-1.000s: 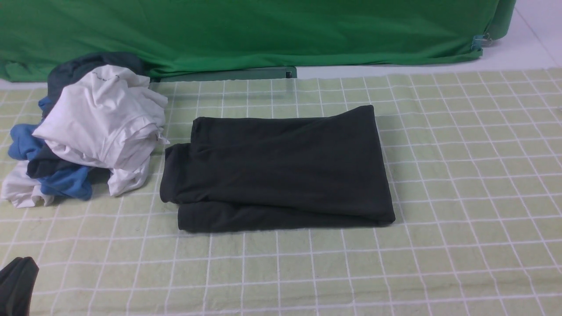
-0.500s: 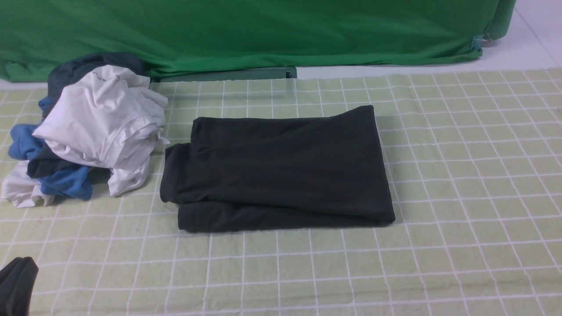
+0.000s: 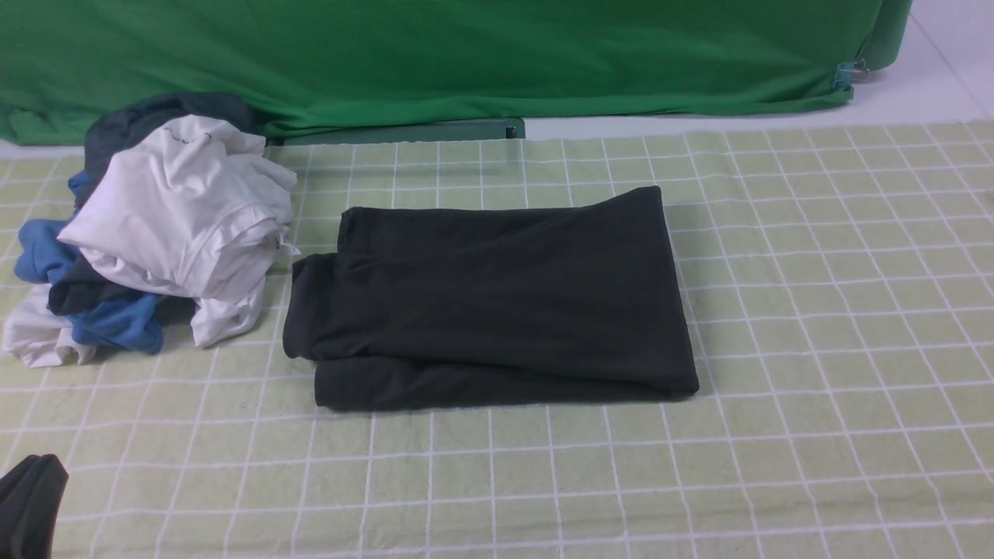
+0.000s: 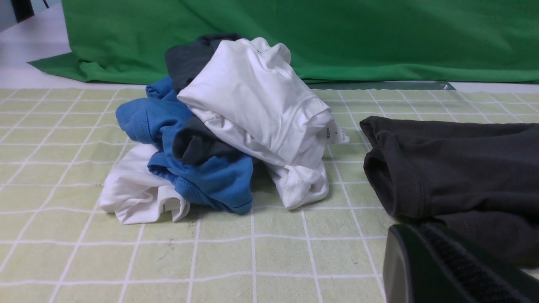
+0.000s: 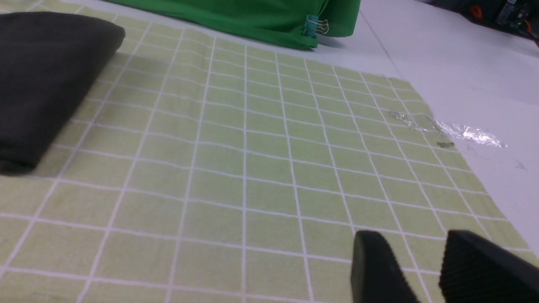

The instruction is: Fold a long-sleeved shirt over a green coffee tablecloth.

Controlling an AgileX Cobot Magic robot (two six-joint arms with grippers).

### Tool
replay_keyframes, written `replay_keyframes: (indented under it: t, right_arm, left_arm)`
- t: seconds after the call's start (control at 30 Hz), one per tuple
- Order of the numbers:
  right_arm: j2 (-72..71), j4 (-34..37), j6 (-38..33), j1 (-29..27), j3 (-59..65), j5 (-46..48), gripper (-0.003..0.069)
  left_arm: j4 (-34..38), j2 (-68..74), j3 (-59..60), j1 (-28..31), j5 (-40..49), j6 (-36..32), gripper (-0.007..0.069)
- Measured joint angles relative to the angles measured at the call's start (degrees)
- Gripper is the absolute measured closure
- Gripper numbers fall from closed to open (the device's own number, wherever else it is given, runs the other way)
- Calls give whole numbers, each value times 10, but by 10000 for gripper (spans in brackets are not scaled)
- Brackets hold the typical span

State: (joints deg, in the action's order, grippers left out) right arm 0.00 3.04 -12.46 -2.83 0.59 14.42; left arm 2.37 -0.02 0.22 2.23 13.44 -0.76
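The long-sleeved shirt (image 3: 497,299) lies folded into a black rectangle in the middle of the green coffee tablecloth (image 3: 815,310), and its print is hidden. In the front view only the dark tip of my left gripper (image 3: 31,505) shows, at the near left corner, well clear of the shirt. In the left wrist view that gripper (image 4: 417,235) is shut and empty. My right gripper (image 5: 414,240) is open over bare tablecloth (image 5: 261,160), with nothing between its fingers. The shirt (image 5: 42,80) lies far off to its side.
A pile of white, blue and dark garments (image 3: 155,225) sits at the left, close to the shirt's left edge. Plain deep-green fabric (image 3: 466,54) hangs along the back, held by a binder clip (image 3: 850,74). Clear tape (image 5: 463,132) holds the tablecloth's right edge.
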Motion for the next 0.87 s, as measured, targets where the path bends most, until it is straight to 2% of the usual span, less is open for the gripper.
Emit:
replay_keyframes:
  t: [0.87]
  right_arm:
    - [0,0,0,0,0,0,419]
  left_arm:
    - [-8,0,0,0,-1,0,608]
